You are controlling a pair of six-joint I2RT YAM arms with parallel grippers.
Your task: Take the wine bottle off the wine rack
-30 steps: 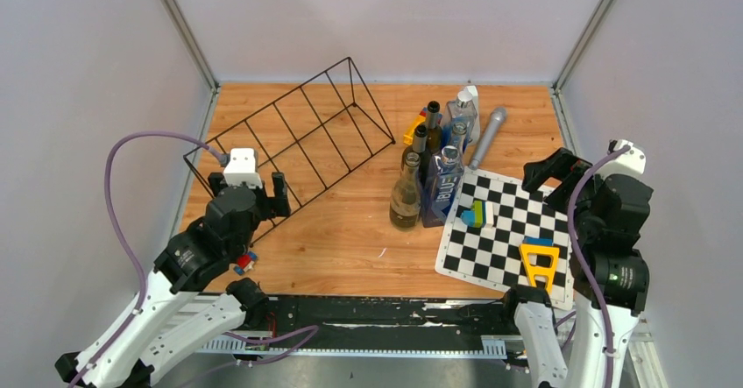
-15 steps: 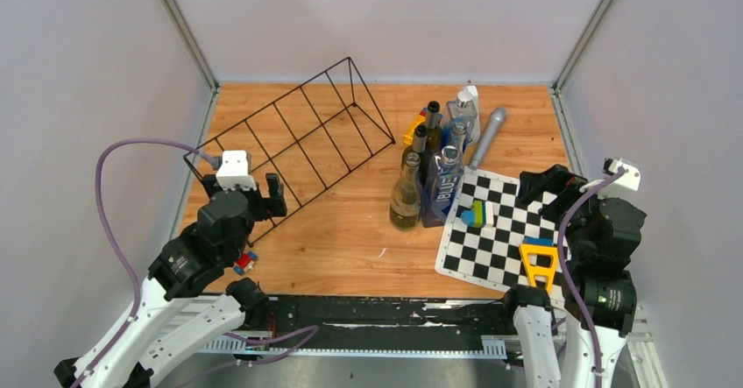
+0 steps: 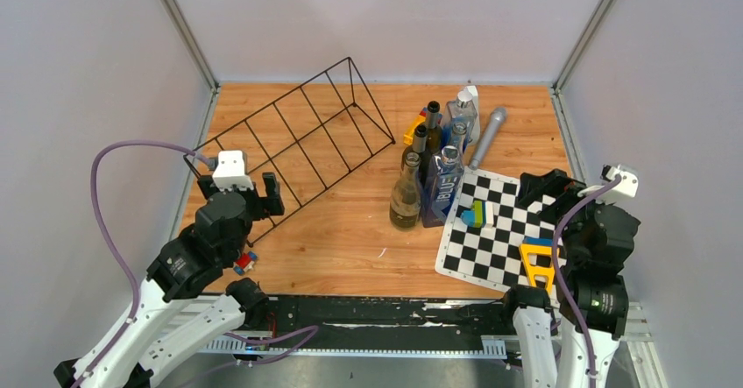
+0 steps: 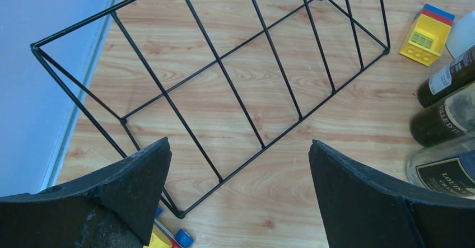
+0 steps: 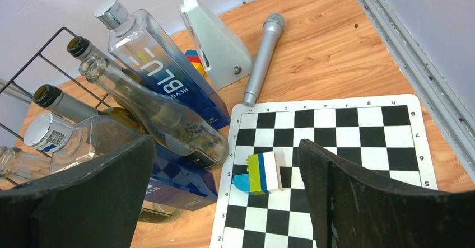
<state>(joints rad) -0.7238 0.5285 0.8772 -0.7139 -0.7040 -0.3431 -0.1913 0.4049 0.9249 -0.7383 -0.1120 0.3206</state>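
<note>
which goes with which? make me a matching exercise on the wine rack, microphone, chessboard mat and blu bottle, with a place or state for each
Things
1. wine rack
2. microphone
3. chessboard mat
4. BLU bottle

Places or states
a. standing upright among the other bottles
b. carries a stack of coloured blocks
c. no bottle in any slot
d. lying on the wood past the mat's far edge

Pairs: 1-c, 2-d, 3-b, 4-a

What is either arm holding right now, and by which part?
Nothing is held. The left gripper hangs over the wine rack with jaws wide apart, and the right gripper is open too, facing the bottles and chessboard.
</note>
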